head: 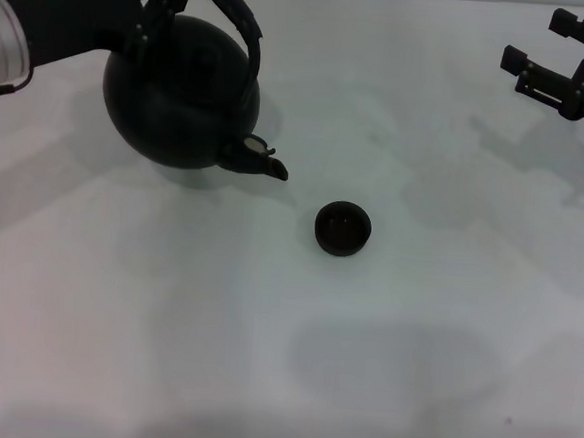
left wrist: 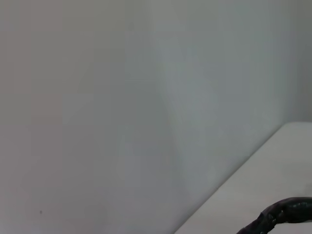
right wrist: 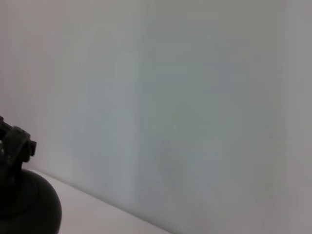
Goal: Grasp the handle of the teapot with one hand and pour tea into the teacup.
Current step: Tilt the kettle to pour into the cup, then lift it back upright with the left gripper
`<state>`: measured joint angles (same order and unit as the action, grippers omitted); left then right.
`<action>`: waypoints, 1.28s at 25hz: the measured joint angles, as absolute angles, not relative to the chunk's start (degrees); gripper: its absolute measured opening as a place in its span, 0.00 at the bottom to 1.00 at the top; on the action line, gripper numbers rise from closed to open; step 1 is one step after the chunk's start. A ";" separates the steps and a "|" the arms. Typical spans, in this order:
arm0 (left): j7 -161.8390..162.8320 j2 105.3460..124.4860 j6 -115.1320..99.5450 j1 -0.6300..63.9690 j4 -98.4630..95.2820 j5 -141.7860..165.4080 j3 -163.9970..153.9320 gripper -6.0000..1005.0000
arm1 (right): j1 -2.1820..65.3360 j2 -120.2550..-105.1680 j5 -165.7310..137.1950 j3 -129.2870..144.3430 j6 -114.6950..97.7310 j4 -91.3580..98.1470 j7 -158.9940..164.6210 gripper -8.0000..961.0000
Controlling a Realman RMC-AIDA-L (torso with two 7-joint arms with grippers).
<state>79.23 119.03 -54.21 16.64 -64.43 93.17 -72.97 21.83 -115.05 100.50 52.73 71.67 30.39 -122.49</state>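
Note:
The big black teapot (head: 180, 96) is at the far left of the white table, its stubby spout (head: 266, 162) pointing toward the teacup. My left gripper (head: 152, 4) is shut on the arched handle (head: 236, 15) over the pot's top. A stretch of that ribbed handle (left wrist: 285, 214) shows in the left wrist view. The small dark teacup (head: 342, 229) stands upright on the table, a short way in front and to the right of the spout. My right gripper (head: 546, 51) hovers open and empty at the far right. The right wrist view catches the teapot (right wrist: 29, 209) from the side.
The white table (head: 262, 357) carries only the teapot's and the arms' shadows besides the cup. A plain pale wall (right wrist: 185, 97) rises behind the table's far edge.

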 joint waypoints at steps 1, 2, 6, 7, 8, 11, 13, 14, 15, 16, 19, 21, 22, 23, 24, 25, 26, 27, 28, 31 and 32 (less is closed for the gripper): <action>80.72 118.99 -53.48 16.64 -65.40 94.41 -73.78 0.12 | 21.80 -115.05 100.71 52.73 71.82 30.40 -122.50 0.88; 81.67 118.99 -52.98 16.64 -66.12 95.51 -74.28 0.12 | 21.77 -115.05 100.93 52.73 71.99 30.41 -122.50 0.88; 85.64 119.10 -50.70 16.63 -69.23 100.30 -77.16 0.12 | 21.73 -115.05 101.45 52.72 72.28 30.40 -122.52 0.88; 86.39 119.10 -50.22 16.62 -69.72 101.04 -77.77 0.12 | 21.72 -115.05 101.46 52.70 72.29 30.40 -122.52 0.88; 86.39 119.10 -50.22 16.62 -69.72 101.04 -77.77 0.12 | 21.72 -115.05 101.46 52.68 72.29 30.41 -122.52 0.88; 90.81 119.11 -47.82 16.66 -72.77 106.18 -80.88 0.12 | 21.74 -115.05 101.71 52.65 72.29 30.40 -122.52 0.88; 92.92 119.12 -46.99 16.69 -74.34 108.86 -82.40 0.12 | 21.77 -115.05 101.92 52.64 72.29 30.48 -122.52 0.88; 93.68 119.12 -46.69 16.75 -74.91 109.92 -82.92 0.12 | 21.78 -115.05 102.01 52.64 72.30 30.59 -122.52 0.88; 94.54 119.12 -46.41 16.84 -75.42 110.96 -83.39 0.12 | 21.79 -115.05 102.03 52.64 72.33 30.67 -122.52 0.88; 95.40 119.12 -46.12 16.98 -75.97 112.00 -83.85 0.12 | 21.81 -115.05 102.05 52.64 72.35 30.76 -122.52 0.88; 98.52 119.11 -45.36 17.62 -77.70 115.99 -85.63 0.12 | 21.87 -115.04 102.06 52.64 72.36 30.84 -122.52 0.88; 100.53 119.10 -45.24 18.07 -78.61 118.34 -86.72 0.12 | 21.91 -115.05 102.06 52.64 72.36 30.84 -122.52 0.88; 100.53 119.10 -45.24 18.07 -78.61 118.34 -86.72 0.12 | 21.94 -115.05 102.06 52.64 72.36 30.84 -122.52 0.88; 103.00 119.09 -45.13 18.63 -79.63 120.71 -87.97 0.12 | 21.98 -115.05 102.07 52.64 72.36 30.81 -122.52 0.88; 103.57 119.09 -45.11 18.76 -79.90 121.22 -88.26 0.12 | 21.98 -115.05 102.07 52.64 72.36 30.81 -122.52 0.88; 104.21 119.09 -45.09 18.90 -80.24 121.81 -88.64 0.12 | 21.99 -115.05 102.10 52.64 72.33 30.81 -122.52 0.88; 104.72 119.09 -45.09 19.01 -80.55 122.30 -89.02 0.12 | 22.02 -115.05 102.12 52.62 72.28 30.79 -122.52 0.88; 105.43 119.09 -45.08 19.09 -81.01 122.96 -89.53 0.12 | 22.06 -115.05 102.13 52.54 72.19 30.76 -122.52 0.88; 105.99 119.11 -45.08 19.14 -81.32 123.48 -89.89 0.12 | 22.11 -115.05 102.13 52.39 72.13 30.67 -122.52 0.88; 108.73 119.16 -45.07 19.35 -82.69 126.34 -91.37 0.12 | 22.17 -115.05 102.14 52.07 72.00 30.45 -122.62 0.88; 109.92 119.17 -45.06 19.39 -83.24 127.60 -92.04 0.12 | 22.17 -115.05 102.14 52.04 71.97 30.43 -122.64 0.88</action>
